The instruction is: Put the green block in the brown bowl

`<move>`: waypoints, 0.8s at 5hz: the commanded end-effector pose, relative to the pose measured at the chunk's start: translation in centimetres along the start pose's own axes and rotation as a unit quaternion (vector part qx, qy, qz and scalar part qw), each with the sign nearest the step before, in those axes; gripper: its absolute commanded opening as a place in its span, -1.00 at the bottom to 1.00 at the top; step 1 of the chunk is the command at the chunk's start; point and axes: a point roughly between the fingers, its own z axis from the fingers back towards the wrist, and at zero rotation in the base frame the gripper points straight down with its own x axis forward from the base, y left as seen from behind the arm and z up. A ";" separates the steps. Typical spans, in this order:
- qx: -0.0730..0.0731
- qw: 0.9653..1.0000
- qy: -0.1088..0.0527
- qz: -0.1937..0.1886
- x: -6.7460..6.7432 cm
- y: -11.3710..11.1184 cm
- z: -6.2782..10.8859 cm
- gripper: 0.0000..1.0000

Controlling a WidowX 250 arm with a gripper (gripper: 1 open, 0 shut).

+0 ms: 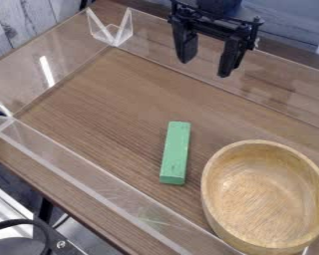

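Note:
The green block [174, 152] lies flat on the wooden table, its long side running near to far, just left of the brown bowl [266, 233]. That bowl is a wide light-tan wooden one at the lower right with nothing visible inside it. My gripper [209, 59] hangs at the top centre, pointing down, well above and beyond the block. Its two black fingers [185, 47] stand apart with nothing between them.
A low clear acrylic wall [69, 164] borders the table's left and near sides. A clear angled bracket [111, 29] stands at the far left corner. Bare wood stretches between the gripper and the block.

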 end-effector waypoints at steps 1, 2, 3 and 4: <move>0.002 1.000 0.013 -0.003 -0.6 0.0 -1.1 1.00; 0.006 1.000 0.018 -0.018 -2.7 0.0 -1.7 1.00; 0.009 1.000 0.022 -0.021 -3.8 0.4 -2.4 1.00; 0.009 0.999 0.029 -0.020 -4.3 0.5 -3.2 1.00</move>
